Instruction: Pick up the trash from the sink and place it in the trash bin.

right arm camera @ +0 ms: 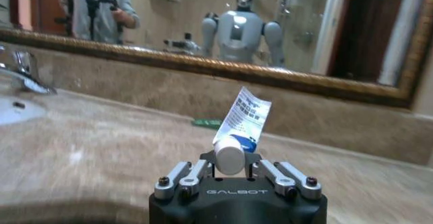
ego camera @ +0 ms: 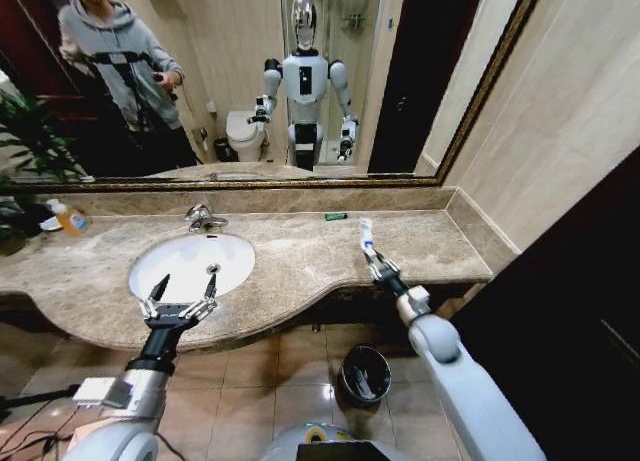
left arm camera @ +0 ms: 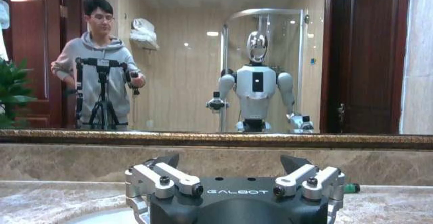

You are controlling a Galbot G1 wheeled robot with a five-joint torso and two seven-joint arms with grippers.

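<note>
The left pincer (left arm camera: 230, 164) hovers spread wide above the marble surface (left arm camera: 40, 203), sink (left arm camera: 101, 217) rim at seven o'clock, green stick (left arm camera: 351, 188) at three o'clock.

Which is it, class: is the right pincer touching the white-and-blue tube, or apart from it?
Touching. The right wrist view shows the right pincer shut on the tube, its cap end wedged between the fingers.

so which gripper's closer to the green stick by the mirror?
Right. The right gripper, shut on the white-and-blue tube, sits just in front of the green stick; the left gripper hangs open over the sink.
</note>
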